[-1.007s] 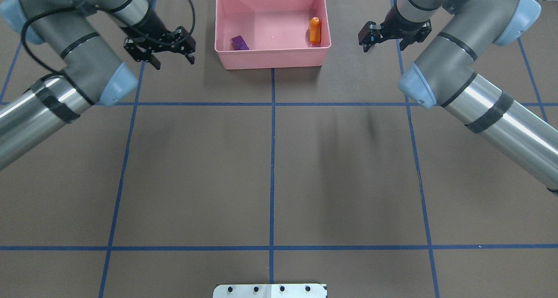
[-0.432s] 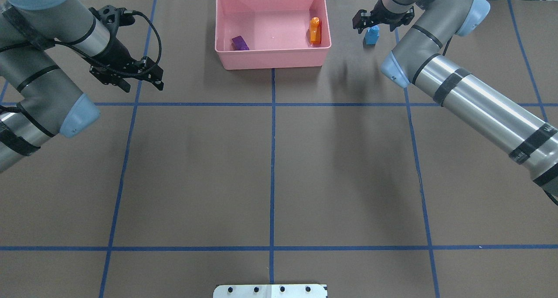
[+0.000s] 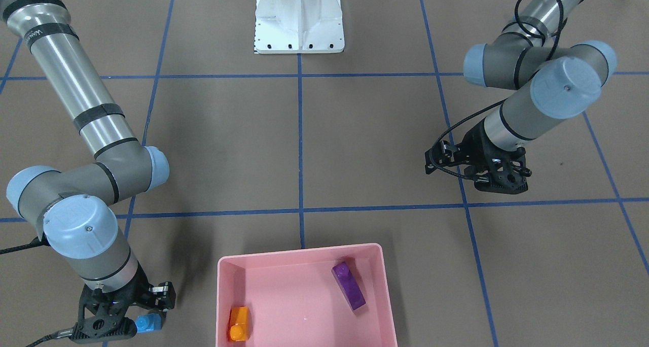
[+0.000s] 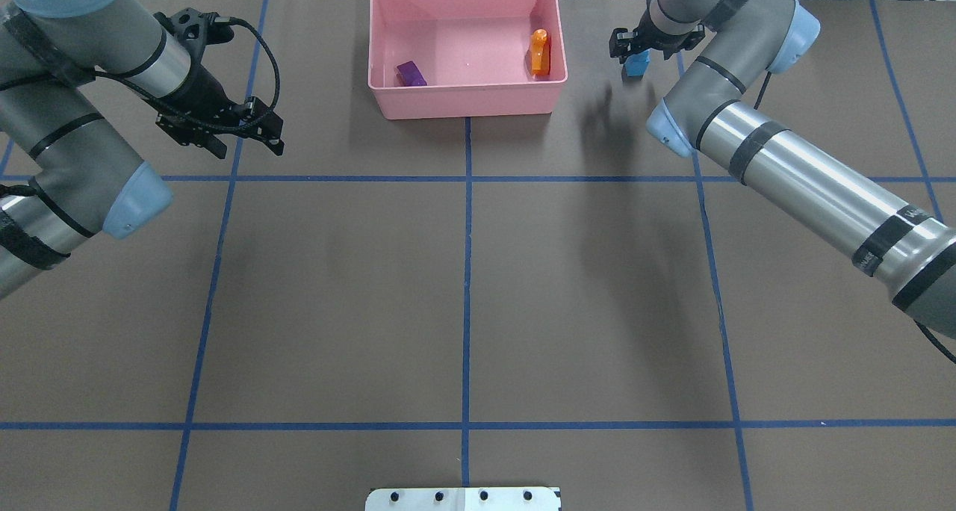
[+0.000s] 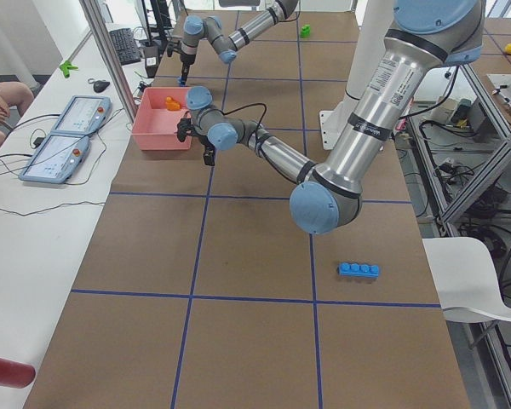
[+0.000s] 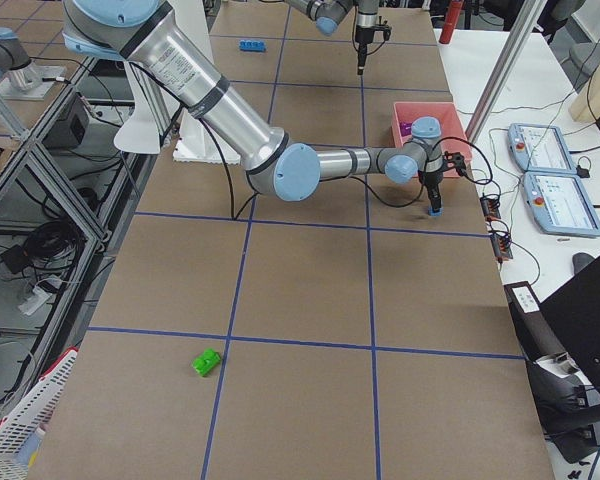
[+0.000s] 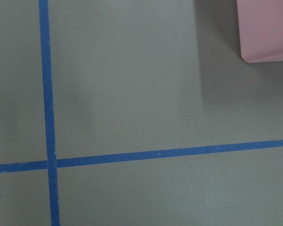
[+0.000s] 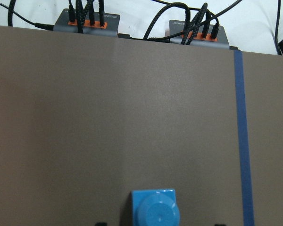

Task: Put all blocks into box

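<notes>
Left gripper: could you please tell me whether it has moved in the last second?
Yes. The left gripper moved away from the pink box, leftward and downward in the overhead view.

Your left gripper (image 4: pixel 248 146) has backed away from the box (image 4: pixel 467 100); your right gripper (image 4: pixel 635 57) has swung over the tiny blue brick (image 4: pixel 636 67), now straddling it.

Your right gripper (image 4: pixel 632 54) hangs pointing down by the table's (image 4: pixel 336 309) far edge, jaws apart. Your left gripper (image 4: pixel 249 146) hovers toward the far left corner, jaws spread.
</notes>
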Tool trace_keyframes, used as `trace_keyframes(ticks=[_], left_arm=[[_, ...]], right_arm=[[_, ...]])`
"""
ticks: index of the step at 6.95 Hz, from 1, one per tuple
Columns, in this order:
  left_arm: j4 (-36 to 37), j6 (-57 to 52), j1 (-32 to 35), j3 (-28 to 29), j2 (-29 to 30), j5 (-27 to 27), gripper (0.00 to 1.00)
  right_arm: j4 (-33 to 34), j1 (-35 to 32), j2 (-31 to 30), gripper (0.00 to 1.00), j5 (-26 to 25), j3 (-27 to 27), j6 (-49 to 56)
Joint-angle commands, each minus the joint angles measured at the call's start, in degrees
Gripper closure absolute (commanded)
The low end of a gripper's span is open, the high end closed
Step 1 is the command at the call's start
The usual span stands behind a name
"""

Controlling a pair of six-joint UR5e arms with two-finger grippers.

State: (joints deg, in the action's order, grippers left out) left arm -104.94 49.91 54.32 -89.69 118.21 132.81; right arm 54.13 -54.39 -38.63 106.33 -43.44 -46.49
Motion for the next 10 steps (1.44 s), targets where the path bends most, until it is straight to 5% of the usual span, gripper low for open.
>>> trace_keyframes(ticks=[1,5,8,10], left_arm=[[0.0,-0.1,-0.2,0.1,0.0,0.0,0.00],[-0.1,-0.1,-0.4,0.1,0.0,0.0,0.00],[-0.1,-0.1,-0.4,0.1,0.0,0.0,0.00],[-0.1,-0.2,-0.4,0.1,0.0,0.1,0.00]], right_arm=[[-0.3,0.8,1.1,0.23,-1.3,1.7,0.0],[-0.2,1.0,2.2,0.51,-2.6,2.9,0.4],[-0.2,0.8,2.4,0.92,-2.6,2.8,1.3],[-0.1,-1.1,5.5,1.00,-1.0,2.3,0.7]])
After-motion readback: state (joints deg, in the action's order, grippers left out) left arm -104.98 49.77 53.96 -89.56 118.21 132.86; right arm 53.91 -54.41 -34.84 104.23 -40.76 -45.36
